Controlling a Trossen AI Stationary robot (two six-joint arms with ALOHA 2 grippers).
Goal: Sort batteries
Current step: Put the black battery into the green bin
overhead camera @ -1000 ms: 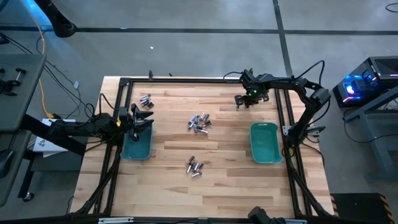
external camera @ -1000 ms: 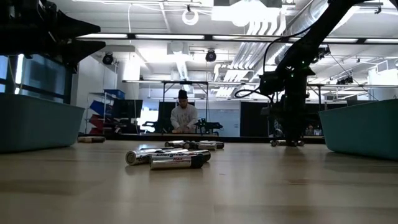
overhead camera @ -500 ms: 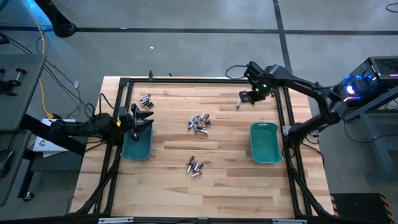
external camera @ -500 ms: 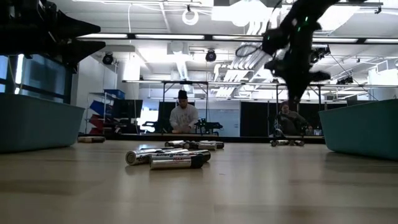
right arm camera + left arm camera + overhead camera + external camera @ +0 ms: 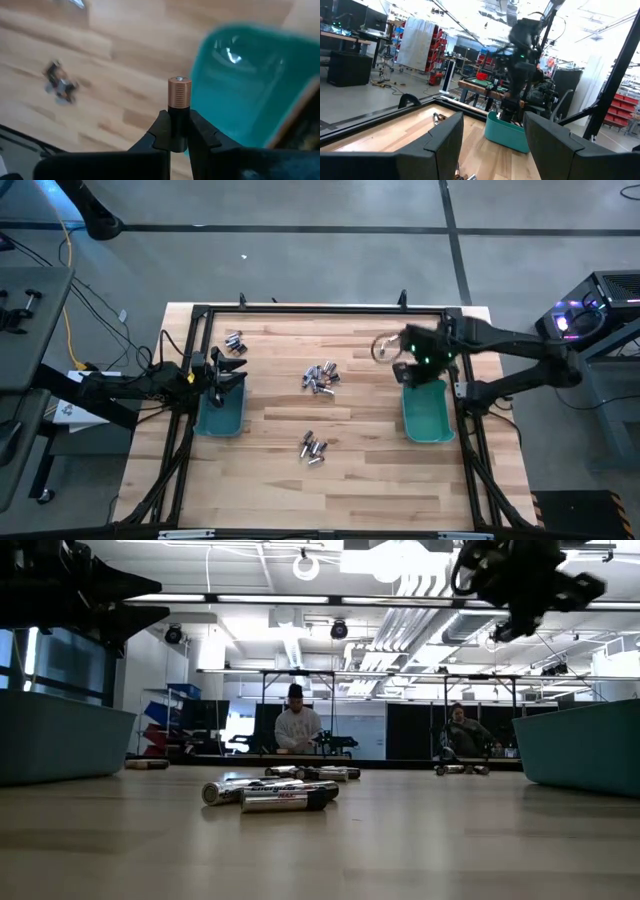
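- The worktop [image 5: 360, 410] carries two teal bins: the left bin [image 5: 220, 412] by the left arm and the right bin [image 5: 427, 410] by the right arm, well apart, with loose batteries between them.
- The right hand [image 5: 412, 362] hangs just at the far end of the right bin, raised off the wood. The move ahead looks like a drop, and it turns on this one relation: the bin lies just to the near side of the hand, so only a short carry toward the near edge should bring the cell over the opening.
- The left hand [image 5: 222, 376] waits over the far end of the left bin with its fingers half open and nothing between them. It is far from the carried cell, so the right arm is the one placed for this step.
- Loose cells lie in four groups: a middle cluster [image 5: 320, 377], a near cluster [image 5: 314, 448], a far-left group [image 5: 234, 341] and a far-right group.
- The held battery [image 5: 178, 95], copper-brown at its free end, is pinched at its base by the right hand's closed fingers, its long axis pointing straight out from the fingertips.
- Only the right wrist view shows the cell and the grip. The high view gives the hand's place beside the bin but not the cell, and the low view shows the hand [image 5: 520, 585] well above the wood.
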